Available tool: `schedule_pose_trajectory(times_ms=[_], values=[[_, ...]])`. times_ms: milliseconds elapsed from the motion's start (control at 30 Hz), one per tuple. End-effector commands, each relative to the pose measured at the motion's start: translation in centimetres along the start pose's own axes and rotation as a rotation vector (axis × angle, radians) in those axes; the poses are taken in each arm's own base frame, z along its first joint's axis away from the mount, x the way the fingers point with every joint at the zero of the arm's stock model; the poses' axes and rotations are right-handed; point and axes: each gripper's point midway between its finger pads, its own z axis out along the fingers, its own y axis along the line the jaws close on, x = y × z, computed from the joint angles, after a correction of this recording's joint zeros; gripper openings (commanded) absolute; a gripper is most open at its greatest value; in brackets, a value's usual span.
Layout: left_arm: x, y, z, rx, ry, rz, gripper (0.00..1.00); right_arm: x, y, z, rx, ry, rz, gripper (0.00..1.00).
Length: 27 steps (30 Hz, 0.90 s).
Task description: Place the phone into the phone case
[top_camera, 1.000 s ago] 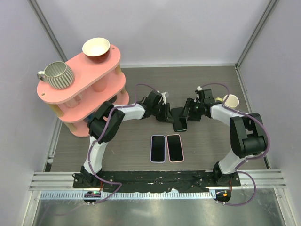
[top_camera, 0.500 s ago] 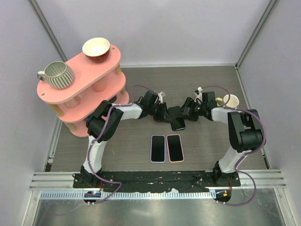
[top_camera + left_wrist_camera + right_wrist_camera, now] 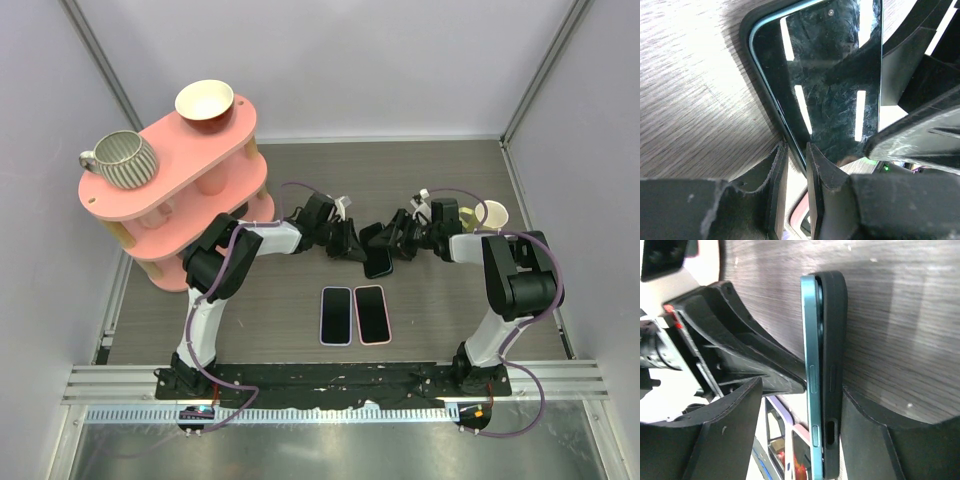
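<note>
Mid-frame: pinching the rim of phone (image 3: 835,90) in left gripper (image 3: 795,150), jaws narrow. Straddling phone case (image 3: 832,340) edgewise with right gripper (image 3: 801,387), jaws apart, gap beside one finger. Table (image 3: 400,170) toward upper frame; two spare phones (image 3: 337,315) near below.

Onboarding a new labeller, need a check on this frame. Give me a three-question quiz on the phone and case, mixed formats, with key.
1. True or false: the phone sits fully inside the black case.
2. Multiple choice: the left gripper pinches A) a paper cup, B) the black case's edge, C) a mug handle.
3. Short answer: how many other phones lie flat on the table, nearer the arm bases?
Key:
1. False. In the right wrist view, its teal side stands exposed beside the case.
2. B.
3. Two: the lilac-rimmed phone and the pink-rimmed phone.
</note>
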Motion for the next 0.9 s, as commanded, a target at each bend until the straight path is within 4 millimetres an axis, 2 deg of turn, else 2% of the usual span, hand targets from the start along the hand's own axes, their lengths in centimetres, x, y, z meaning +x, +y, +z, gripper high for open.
schedule_pose_trajectory(times_ms=[0, 33, 133, 233, 267, 367, 533, 667, 700, 767, 800, 833, 867], values=[[0.5, 0.4, 0.3, 0.0, 0.006, 0.007, 0.25, 0.8, -0.6, -0.3, 0.035, 0.049, -0.025, 0.63], [0.5, 0.5, 0.4, -0.002, 0.006, 0.008, 0.25, 0.7, -0.5, -0.3, 0.036, 0.045, -0.029, 0.61], [0.6, 0.5, 0.4, -0.005, 0.013, 0.008, 0.25, 0.6, -0.8, -0.4, 0.062, 0.034, -0.025, 0.45], [0.5, 0.3, 0.2, -0.006, 0.012, 0.012, 0.25, 0.1, -0.1, -0.7, 0.051, 0.004, -0.029, 0.26], [0.2, 0.1, 0.0, -0.005, 0.003, 0.018, 0.25, -0.4, 0.3, -1.0, 0.047, -0.021, -0.045, 0.14], [-0.6, -0.5, -0.6, -0.006, -0.012, 0.025, 0.26, -0.9, 0.6, -1.3, 0.055, -0.055, -0.066, 0.01], [-2.1, -1.4, -2.3, -0.01, -0.034, 0.019, 0.35, -1.6, 1.9, -1.8, 0.019, -0.087, -0.095, 0.01], [-4.5, -2.7, -5.5, 0.016, -0.106, 0.024, 0.44, -2.2, 3.8, -2.7, -0.022, -0.115, -0.132, 0.01], [-5.1, -3.8, -6.7, 0.029, -0.129, 0.042, 0.48, -2.2, 4.5, -2.9, -0.044, -0.115, -0.14, 0.01], [-5.8, -4.6, -8.0, 0.042, -0.153, 0.071, 0.54, -2.5, 6.4, -3.6, -0.097, -0.138, -0.152, 0.01], [-5.6, -4.7, -8.5, 0.038, -0.142, 0.071, 0.59, -2.2, 7.1, -3.9, -0.129, -0.134, -0.152, 0.01], [-5.3, -5.7, -9.3, 0.069, -0.137, 0.093, 0.6, -2.8, 8.7, -4.6, -0.175, -0.172, -0.194, 0.01], [-5.2, -6.3, -9.7, 0.087, -0.137, 0.103, 0.61, -2.5, 9.2, -4.9, -0.202, -0.17, -0.153, 0.01]])
